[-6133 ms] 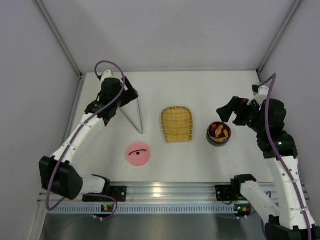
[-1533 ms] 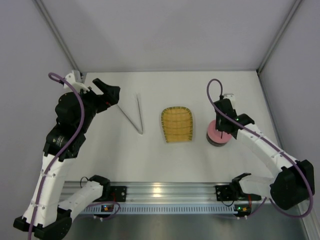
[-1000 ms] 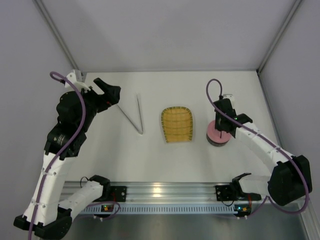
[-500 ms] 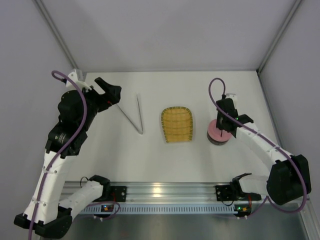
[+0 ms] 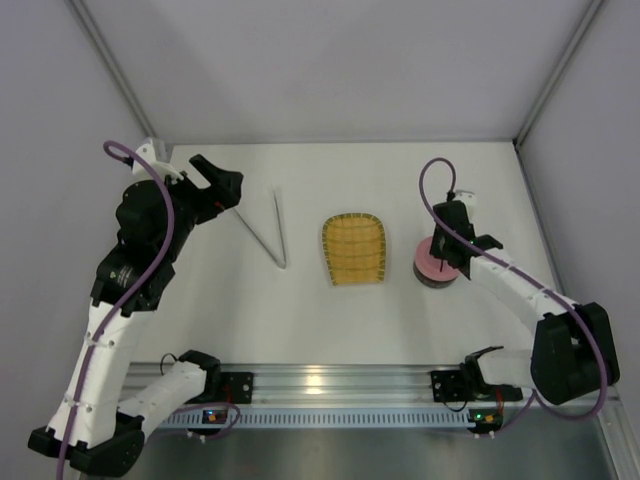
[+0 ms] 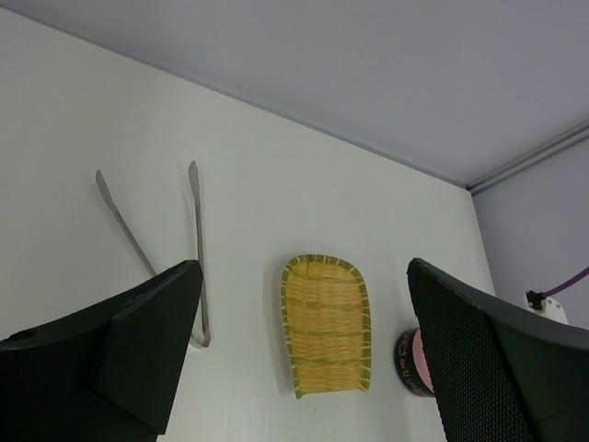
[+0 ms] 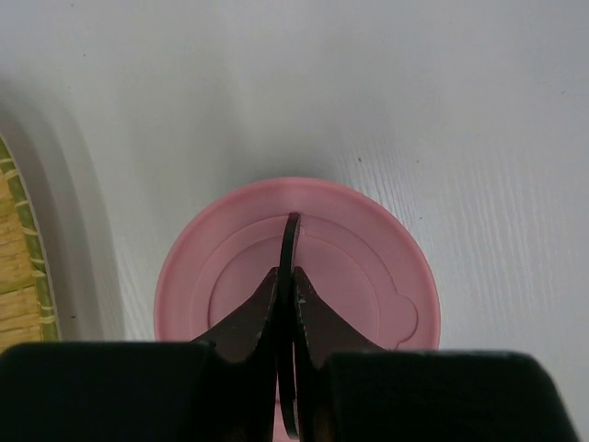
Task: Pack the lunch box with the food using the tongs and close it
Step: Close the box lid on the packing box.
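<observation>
Pink lid (image 7: 368,267) sat on the lunch box (image 5: 436,282) near the table's right edge, the right gripper (image 7: 287,281) clamped on its thin black handle (image 7: 292,230). The left gripper (image 5: 222,180) hung with jaws wide apart by the far-left corner, beside the tongs (image 5: 272,232).

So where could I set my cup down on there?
The widest bare table is the near strip, between the tongs, yellow woven tray and the metal rail; also the far strip behind them. It is crowded at the right, where the right gripper is shut on the pink lid.
</observation>
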You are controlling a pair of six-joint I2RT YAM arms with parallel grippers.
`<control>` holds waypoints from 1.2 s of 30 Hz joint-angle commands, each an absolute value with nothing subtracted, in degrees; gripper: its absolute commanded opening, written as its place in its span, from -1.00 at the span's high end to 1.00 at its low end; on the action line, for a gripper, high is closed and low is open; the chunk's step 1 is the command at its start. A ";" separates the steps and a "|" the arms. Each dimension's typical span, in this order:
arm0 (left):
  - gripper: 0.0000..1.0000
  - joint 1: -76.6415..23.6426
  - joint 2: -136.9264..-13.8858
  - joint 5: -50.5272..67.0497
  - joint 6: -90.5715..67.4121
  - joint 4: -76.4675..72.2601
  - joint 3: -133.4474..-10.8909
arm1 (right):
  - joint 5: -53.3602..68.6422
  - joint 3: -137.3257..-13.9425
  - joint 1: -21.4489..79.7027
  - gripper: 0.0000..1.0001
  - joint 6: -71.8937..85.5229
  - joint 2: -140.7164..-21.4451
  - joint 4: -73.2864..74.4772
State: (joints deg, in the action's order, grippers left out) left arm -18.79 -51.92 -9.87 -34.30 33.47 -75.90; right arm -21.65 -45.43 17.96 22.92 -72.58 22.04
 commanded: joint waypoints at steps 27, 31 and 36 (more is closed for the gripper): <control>-0.96 -18.54 -52.12 -9.67 -33.13 31.38 -76.64 | -16.61 -40.69 16.70 0.16 27.77 -63.82 25.49; -0.96 -18.54 -52.29 -9.67 -33.13 31.29 -76.64 | -18.45 -42.36 16.61 0.15 28.04 -59.78 27.68; -0.96 -18.54 -52.12 -9.67 -33.13 31.38 -76.64 | -19.95 -41.67 15.12 0.17 28.74 -56.69 28.13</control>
State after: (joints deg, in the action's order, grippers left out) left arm -18.79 -52.29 -9.87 -34.04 33.47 -75.90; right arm -18.06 -40.80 17.28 27.57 -58.70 26.46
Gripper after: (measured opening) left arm 0.982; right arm 0.420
